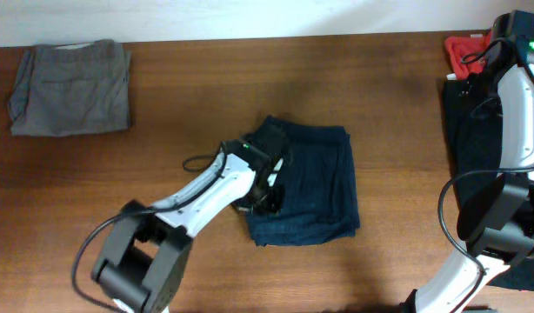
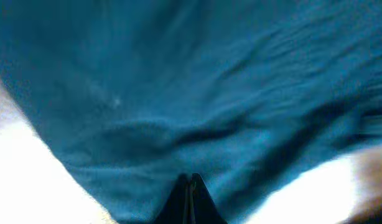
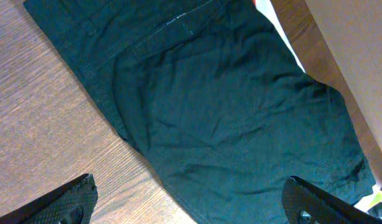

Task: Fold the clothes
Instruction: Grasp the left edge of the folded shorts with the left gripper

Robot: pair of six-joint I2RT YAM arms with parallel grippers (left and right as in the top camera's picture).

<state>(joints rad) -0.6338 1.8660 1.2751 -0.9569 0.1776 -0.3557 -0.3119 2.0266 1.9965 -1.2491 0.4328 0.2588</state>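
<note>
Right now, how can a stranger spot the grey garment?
Start at the wooden table, top-left corner in the overhead view. The grey shorts lie there folded, alone. Only they are pale grey; the navy shorts lie mid-table, the black garment far right.

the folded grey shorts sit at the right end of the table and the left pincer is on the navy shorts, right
No. The overhead view shows the grey shorts at the left end of the table. The left pincer is on the navy shorts, as you said.
</note>
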